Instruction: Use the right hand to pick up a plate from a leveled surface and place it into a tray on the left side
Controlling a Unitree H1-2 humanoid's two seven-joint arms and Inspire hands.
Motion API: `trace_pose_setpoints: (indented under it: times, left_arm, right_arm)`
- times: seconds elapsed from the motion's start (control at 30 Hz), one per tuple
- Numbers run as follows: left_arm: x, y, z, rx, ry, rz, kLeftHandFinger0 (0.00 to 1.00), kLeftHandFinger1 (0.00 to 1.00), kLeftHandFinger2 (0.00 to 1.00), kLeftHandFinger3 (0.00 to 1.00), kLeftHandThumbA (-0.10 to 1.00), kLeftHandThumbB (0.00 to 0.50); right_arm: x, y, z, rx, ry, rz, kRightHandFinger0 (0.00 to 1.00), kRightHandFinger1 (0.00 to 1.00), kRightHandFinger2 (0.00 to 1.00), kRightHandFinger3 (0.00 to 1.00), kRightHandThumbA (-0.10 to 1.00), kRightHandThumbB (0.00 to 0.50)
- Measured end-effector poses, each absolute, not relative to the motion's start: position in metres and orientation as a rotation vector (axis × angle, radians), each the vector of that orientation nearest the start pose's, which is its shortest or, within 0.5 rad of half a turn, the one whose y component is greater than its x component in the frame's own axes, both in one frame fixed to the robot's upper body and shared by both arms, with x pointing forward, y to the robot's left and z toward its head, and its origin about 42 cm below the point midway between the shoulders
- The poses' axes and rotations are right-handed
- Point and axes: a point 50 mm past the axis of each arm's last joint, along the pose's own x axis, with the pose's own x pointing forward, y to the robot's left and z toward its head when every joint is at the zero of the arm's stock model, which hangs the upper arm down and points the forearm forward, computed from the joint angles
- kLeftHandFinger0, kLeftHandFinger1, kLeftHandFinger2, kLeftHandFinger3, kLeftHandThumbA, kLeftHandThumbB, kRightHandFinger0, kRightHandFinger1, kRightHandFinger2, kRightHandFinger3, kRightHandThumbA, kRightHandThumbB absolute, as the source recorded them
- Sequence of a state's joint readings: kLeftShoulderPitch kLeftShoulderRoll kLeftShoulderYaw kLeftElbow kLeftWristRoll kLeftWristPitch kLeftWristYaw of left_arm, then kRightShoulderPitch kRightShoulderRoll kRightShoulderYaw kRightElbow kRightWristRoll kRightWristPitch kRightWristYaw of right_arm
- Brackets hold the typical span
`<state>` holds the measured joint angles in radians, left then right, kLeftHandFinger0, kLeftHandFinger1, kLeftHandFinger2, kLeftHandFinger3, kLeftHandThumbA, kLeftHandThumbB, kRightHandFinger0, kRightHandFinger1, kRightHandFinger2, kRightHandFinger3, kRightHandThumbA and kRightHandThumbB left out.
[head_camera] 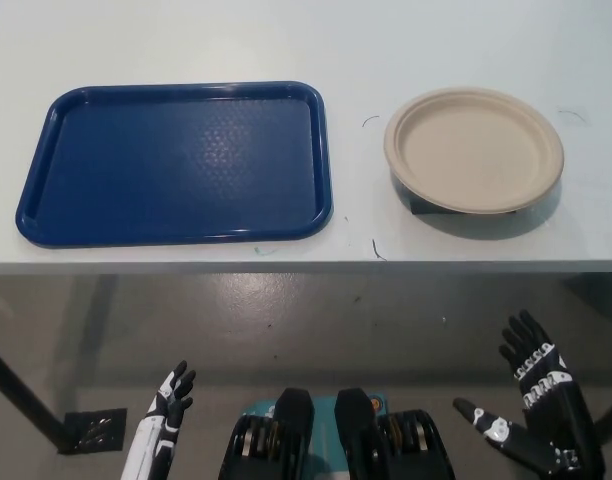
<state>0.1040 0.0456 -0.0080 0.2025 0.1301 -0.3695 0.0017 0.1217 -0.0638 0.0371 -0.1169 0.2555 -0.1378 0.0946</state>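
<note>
Start at the left of your head view and take the tray (174, 165) as your landmark. It is dark blue, rectangular with rounded corners and a raised rim, and it lies flat on the white table (286, 40) with its long side running along the table's near edge. Its bed has a fine pebbled texture and carries nothing.

Below the tray, past the table's near edge and over the grey floor (306, 320), you see the white left hand (171, 395). It rests low, roughly under the tray's middle, fingers pointing up toward the table, loosely spread and holding nothing.

Move right of the tray and you reach the plate (474, 150). It is round, beige, with a shallow well and a wide rim, and it is empty. It sits on a low dark stand (418, 207) whose edge shows under the plate's near left side, so the plate is lifted a little off the table and casts a shadow below it. The plate is well apart from the tray, with bare table between them, and a few small dark marks dot the table around it.

Farthest right, below the plate and off the table, is the black right hand (536, 410). Its fingers are splayed apart and released, gripping nothing, pointing up toward the table edge. It touches neither plate nor table.
</note>
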Motion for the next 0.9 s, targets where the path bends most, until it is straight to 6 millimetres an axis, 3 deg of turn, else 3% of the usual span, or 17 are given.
trace_pose_setpoints:
  times: [0.27, 0.43, 0.9]
  left_arm:
    - [0.237, 0.228, 0.039, 0.171, -0.061, -0.029, 1.0, 1.0, 1.0, 1.0, 1.0, 0.226]
    - [0.237, 0.228, 0.039, 0.174, -0.061, -0.029, 1.0, 1.0, 1.0, 1.0, 1.0, 0.22]
    - [0.237, 0.228, 0.039, 0.183, -0.061, -0.032, 1.0, 1.0, 1.0, 1.0, 1.0, 0.2]
  right_arm:
    - [0.262, -0.226, 0.115, 0.339, -0.106, 0.102, 1.0, 1.0, 1.0, 1.0, 1.0, 0.338]
    - [0.277, -0.225, 0.12, 0.443, -0.081, 0.113, 1.0, 1.0, 1.0, 1.0, 1.0, 0.316]
    - [0.322, -0.218, 0.122, 0.789, 0.004, 0.115, 1.0, 1.0, 1.0, 1.0, 1.0, 0.38]
